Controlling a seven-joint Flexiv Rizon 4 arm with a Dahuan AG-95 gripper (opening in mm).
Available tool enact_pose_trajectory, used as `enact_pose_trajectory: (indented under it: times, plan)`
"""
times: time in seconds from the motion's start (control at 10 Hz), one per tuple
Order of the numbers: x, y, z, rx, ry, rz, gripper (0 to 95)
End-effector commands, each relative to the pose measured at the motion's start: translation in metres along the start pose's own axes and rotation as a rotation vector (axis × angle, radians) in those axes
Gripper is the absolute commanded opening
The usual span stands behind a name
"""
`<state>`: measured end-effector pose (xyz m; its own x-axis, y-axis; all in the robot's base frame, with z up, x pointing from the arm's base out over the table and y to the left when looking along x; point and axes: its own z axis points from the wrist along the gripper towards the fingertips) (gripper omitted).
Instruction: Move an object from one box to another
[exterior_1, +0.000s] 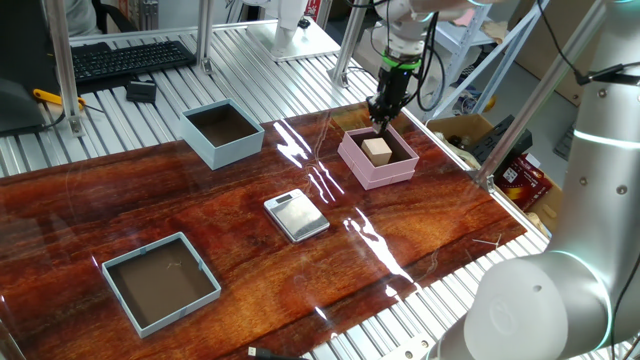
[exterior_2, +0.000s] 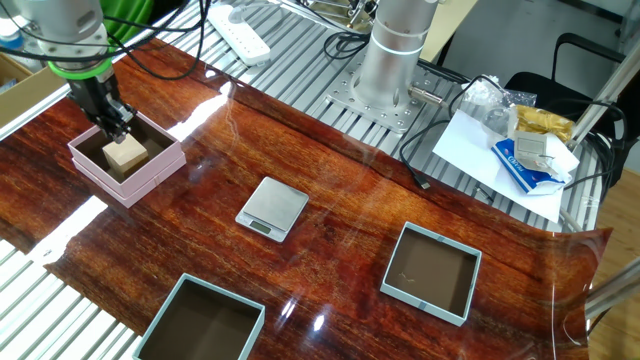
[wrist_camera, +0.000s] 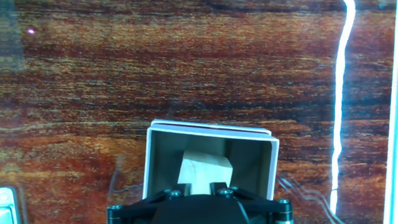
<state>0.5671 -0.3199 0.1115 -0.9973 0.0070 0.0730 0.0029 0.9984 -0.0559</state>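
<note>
One fixed view looks down across the table (exterior_1: 200, 220) from one long side; the other fixed view looks down from the opposite side, toward the arm's base. Both share the pink box (exterior_1: 377, 158) and the scale (exterior_2: 272, 208). The hand view looks steeply down, close above that box.

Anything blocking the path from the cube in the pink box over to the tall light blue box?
Nothing visible. The wooden cube sits in the pink box under the end effector. Bare tabletop lies between it and the light blue box; the silver scale sits off to the side.
</note>
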Motion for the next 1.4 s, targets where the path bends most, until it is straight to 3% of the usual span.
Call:
enact_pose_trajectory:
  times: [0.1, 0.5, 0.6, 1.1, 1.2, 1.3, 1.4]
  plan:
    - [-0.002, 0.0, 0.002, -0.003, 0.006, 0.008, 19.0]
    - [-0.008, -0.001, 0.013, -0.003, 0.016, 0.035, 19.0]
    - [-0.009, -0.001, 0.015, -0.003, 0.017, 0.041, 38.0]
    - [-0.015, -0.002, 0.033, 0.005, 0.019, 0.096, 38.0]
    - [-0.016, -0.003, 0.036, 0.007, 0.017, 0.1, 57.0]
    - [-0.017, -0.003, 0.039, 0.008, 0.016, 0.118, 57.0]
    - [-0.017, -0.003, 0.04, 0.008, 0.015, 0.135, 76.0]
